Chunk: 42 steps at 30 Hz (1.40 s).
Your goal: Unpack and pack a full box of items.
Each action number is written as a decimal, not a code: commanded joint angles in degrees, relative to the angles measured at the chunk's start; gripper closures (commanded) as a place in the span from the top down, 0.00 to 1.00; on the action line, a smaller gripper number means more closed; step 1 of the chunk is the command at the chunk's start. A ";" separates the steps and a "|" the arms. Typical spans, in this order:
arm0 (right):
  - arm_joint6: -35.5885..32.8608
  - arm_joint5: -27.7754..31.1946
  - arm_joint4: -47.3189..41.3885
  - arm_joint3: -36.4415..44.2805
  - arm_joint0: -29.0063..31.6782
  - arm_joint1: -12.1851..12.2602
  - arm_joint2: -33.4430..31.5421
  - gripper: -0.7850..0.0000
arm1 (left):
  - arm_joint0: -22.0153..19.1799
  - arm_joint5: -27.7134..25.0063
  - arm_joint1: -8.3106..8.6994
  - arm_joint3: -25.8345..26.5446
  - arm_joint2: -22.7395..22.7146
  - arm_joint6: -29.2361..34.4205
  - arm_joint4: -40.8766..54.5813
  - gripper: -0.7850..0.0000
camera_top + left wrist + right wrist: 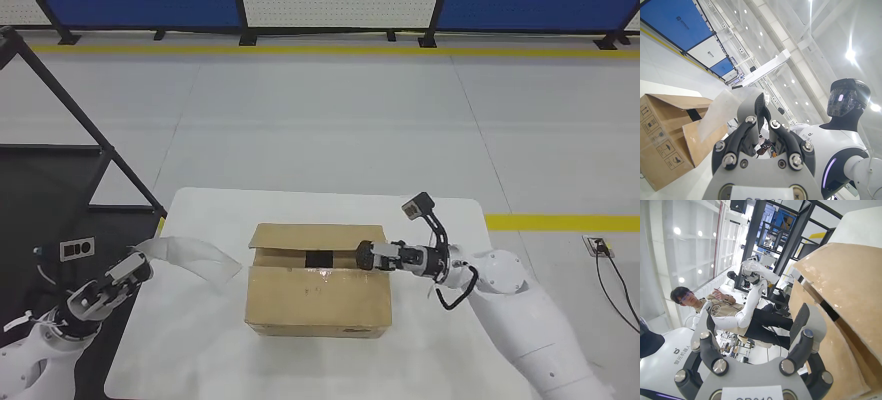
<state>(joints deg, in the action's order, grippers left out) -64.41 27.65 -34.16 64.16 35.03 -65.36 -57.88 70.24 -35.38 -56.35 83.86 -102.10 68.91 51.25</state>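
Cardboard at centre: the box sits mid-table, its top flaps parted on a dark gap. My left claw, well off to the box's left, is pressed together on one end of a pale, translucent sheet. The sheet's free end hangs close to the box's corner, and I cannot tell whether it touches. My right claw is spread wide at the box's right top edge. One finger lies beside the cardboard, and the claw holds nothing.

I read this as unpacking, with most of the job ahead. To do it well, I would keep the pinch firm, carry the limp sheet clear and lay it on bare table. The right claw should only steady the flaps, never crush them, since thin board is likely to dent.

The table is white and smooth. Beyond it lies pale floor with a yellow line, then blue panels.
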 commanded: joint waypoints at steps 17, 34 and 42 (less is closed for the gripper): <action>4.75 -4.45 10.86 -1.89 1.74 -0.23 1.36 1.00 | 0.19 -0.47 -0.13 0.09 0.23 -0.47 -2.09 0.00; 1.63 4.39 6.83 9.54 6.23 -0.15 -0.59 1.00 | 0.14 -0.78 -0.08 -0.43 0.61 -0.78 -1.82 0.00; 12.71 -5.41 16.27 6.82 6.09 -0.56 0.38 1.00 | 0.96 -1.10 -0.07 -0.04 -0.01 -1.10 -1.11 0.00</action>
<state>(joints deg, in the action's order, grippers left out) -52.89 23.14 -17.45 71.61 41.12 -65.80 -57.56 71.09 -36.46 -56.45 83.77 -101.89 67.83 50.02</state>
